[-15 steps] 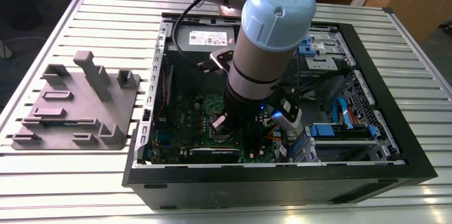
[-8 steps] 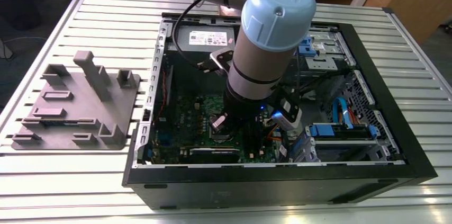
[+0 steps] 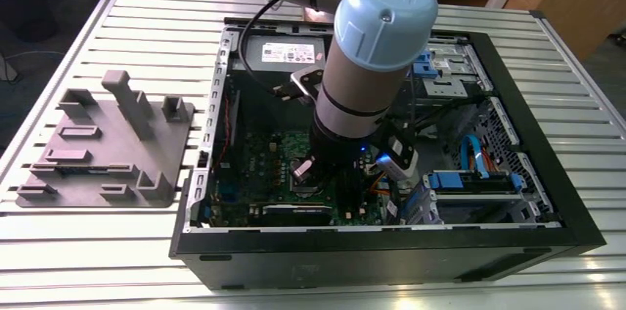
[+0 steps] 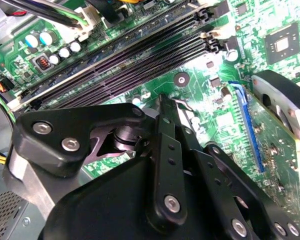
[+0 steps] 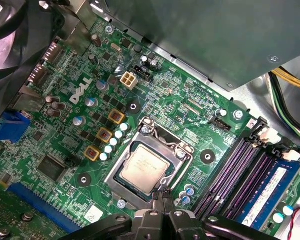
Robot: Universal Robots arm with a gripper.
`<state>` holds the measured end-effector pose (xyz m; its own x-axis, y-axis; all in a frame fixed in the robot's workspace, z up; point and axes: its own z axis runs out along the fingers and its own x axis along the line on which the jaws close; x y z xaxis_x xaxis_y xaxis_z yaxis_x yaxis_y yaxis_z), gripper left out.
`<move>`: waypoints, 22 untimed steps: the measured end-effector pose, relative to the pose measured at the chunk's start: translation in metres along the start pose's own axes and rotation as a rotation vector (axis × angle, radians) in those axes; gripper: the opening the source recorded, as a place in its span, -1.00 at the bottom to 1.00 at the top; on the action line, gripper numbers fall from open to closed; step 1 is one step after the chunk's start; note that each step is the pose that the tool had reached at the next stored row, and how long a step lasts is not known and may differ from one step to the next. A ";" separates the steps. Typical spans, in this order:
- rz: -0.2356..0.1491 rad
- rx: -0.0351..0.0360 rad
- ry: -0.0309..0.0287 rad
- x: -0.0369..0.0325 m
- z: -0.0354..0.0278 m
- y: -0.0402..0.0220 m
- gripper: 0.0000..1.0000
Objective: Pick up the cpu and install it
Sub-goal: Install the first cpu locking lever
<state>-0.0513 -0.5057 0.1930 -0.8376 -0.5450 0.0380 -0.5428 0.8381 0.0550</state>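
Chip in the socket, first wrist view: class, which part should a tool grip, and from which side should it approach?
Grip the chip by two opposite thin edges, coming straight down from above. It lies flat and low inside the metal frame, so a sideways approach looks blocked. The frame hugs its rim, so edge room is probably tight.

Exterior view: bright, even overhead room light. The pale ribbed metal table [image 3: 78, 251] is washed near white, and the inside of the open black computer case [image 3: 391, 251] is dim where the grey-and-blue robot arm [image 3: 362, 83] shades it. First wrist view: the green motherboard [image 5: 190, 105] is sharp and evenly lit. There is a soft sheen on the small silver-grey square cpu [image 5: 144, 170], and the black fan housing [image 5: 15, 20] is dark with little detail. Second wrist view: the black metal gripper [image 4: 161, 101] sits close to the lens and looks slightly soft, with bright glints on its screws. The board behind it runs pale and a bit overexposed.
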 end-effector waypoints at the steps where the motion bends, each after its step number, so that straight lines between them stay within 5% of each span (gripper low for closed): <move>1: 0.000 -0.0001 0.0000 0.0000 -0.0007 0.0000 -0.80; 22: 0.000 0.0010 -0.0018 0.0036 -0.0012 0.0009 -0.80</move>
<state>-0.0548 -0.5069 0.1944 -0.8376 -0.5451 0.0362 -0.5430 0.8380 0.0540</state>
